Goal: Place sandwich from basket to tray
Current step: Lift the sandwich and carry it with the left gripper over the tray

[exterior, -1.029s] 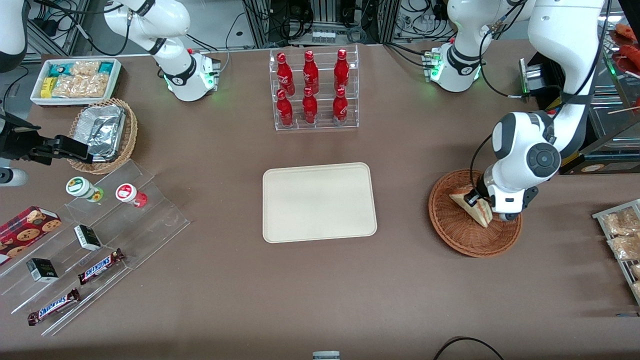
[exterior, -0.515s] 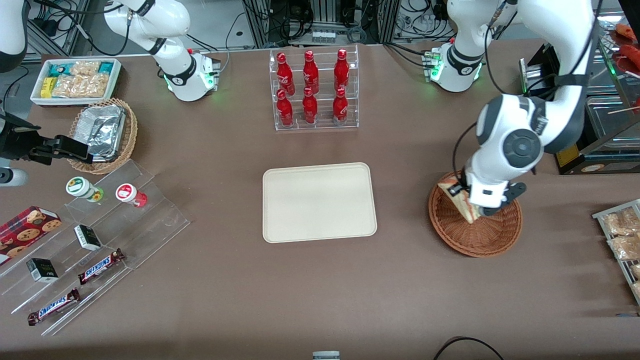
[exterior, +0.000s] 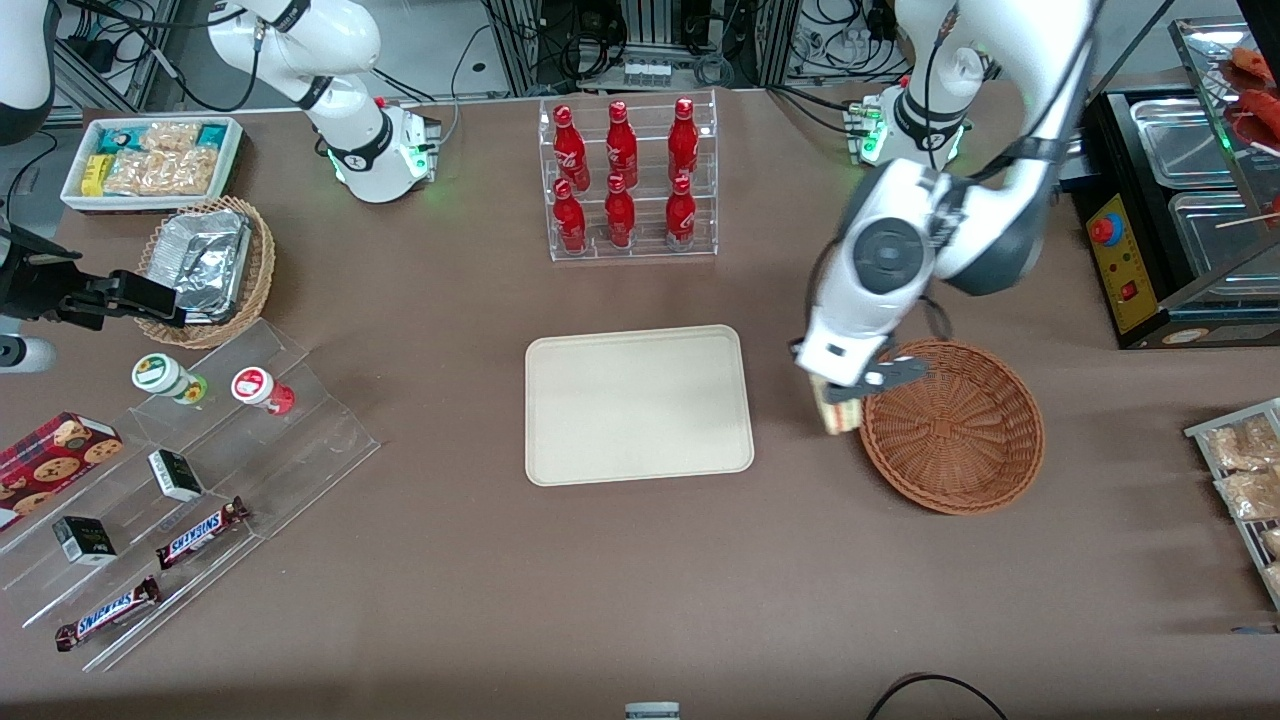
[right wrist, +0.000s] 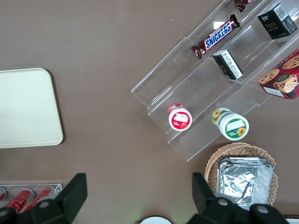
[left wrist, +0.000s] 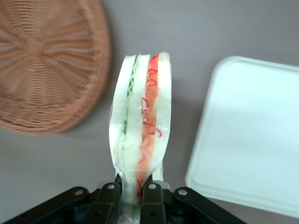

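The sandwich (exterior: 838, 413) (left wrist: 140, 130), a wrapped wedge of pale bread with green and red filling, hangs in the air between the basket and the tray. My left gripper (exterior: 848, 385) (left wrist: 132, 198) is shut on its narrow end. The reddish-brown wicker basket (exterior: 952, 426) (left wrist: 46, 65) stands with nothing in it, beside the sandwich toward the working arm's end. The cream tray (exterior: 638, 404) (left wrist: 254, 135) (right wrist: 25, 108) lies flat with nothing on it, beside the sandwich toward the parked arm's end.
A clear rack of red bottles (exterior: 628, 180) stands farther from the front camera than the tray. Stepped acrylic shelves with snack bars and cups (exterior: 190, 470) lie toward the parked arm's end, with a foil-lined basket (exterior: 205, 268). A rack of packaged snacks (exterior: 1245, 475) sits at the working arm's end.
My gripper has lifted the sandwich out of the basket and carried it sideways over the basket's rim toward the tray. The basket now holds nothing.
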`<act>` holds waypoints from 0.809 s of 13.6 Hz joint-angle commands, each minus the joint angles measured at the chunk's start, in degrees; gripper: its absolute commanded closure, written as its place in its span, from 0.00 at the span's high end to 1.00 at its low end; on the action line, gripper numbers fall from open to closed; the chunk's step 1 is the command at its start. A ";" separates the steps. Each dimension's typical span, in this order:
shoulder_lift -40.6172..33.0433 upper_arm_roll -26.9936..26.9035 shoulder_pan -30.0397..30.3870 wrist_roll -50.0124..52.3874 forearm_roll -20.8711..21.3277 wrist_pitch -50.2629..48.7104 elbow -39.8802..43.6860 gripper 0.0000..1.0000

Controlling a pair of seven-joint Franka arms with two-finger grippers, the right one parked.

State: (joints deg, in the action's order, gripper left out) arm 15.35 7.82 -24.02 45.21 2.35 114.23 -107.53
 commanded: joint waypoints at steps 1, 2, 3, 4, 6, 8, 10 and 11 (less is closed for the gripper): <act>6.52 -0.70 -5.15 -0.30 -1.73 -1.55 8.46 0.00; 8.54 -0.62 -6.56 -0.39 -1.82 -1.64 10.91 0.00; 10.47 -0.62 -7.53 -0.39 -1.91 -2.34 13.20 0.00; 12.40 -0.62 -8.84 -0.30 -2.43 -3.65 16.01 0.00; 16.54 -0.70 -11.74 0.13 -4.89 -5.68 21.90 0.00; 20.14 -0.70 -13.68 3.02 -4.81 -6.39 26.12 0.00; 24.00 -0.70 -15.26 4.96 -4.81 -6.74 30.69 0.00; 26.20 -0.70 -15.79 6.89 -4.90 -7.26 33.24 0.00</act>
State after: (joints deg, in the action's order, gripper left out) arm 36.12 7.87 -38.21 49.22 -1.73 109.97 -82.14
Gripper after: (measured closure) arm 0.850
